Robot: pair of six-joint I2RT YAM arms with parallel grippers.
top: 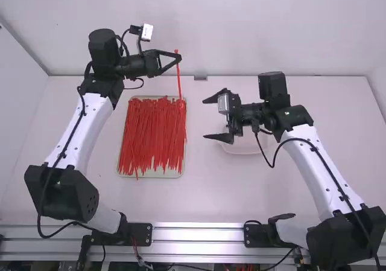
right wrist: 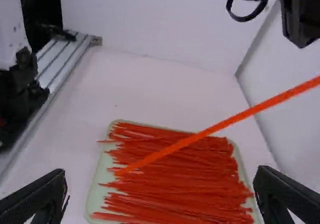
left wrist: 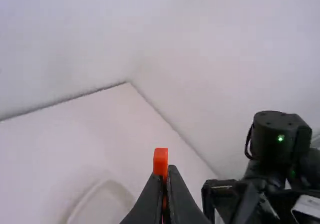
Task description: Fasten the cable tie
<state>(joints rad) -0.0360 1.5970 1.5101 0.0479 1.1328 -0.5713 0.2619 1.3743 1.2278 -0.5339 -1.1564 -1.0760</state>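
The left arm [top: 90, 111] rises from its base at the near left and bends to the right at the top, so the left gripper [top: 173, 58] sits above the far edge of the white table [top: 241, 186]. Its fingers [left wrist: 149, 204] are clenched on a single red cable tie [top: 179, 81], gripped just below the square head, which sticks out past the fingertips. The strap of that tie hangs down and slants slightly right; its free tip ends by the middle of the right edge of the pile of red cable ties [top: 154, 135], though whether it touches the pile cannot be told. The pile lies lengthwise in a pale tray [top: 149, 175] left of the table's middle, covering nearly all of it. To the right of the tray, apart from it, the right gripper [top: 212, 118] points left towards the pile and the hanging strap, raised off the table with its fingers spread wide and holding nothing. A shallow white dish [top: 244, 147] lies on the table under the right arm [top: 313, 156] just behind that gripper
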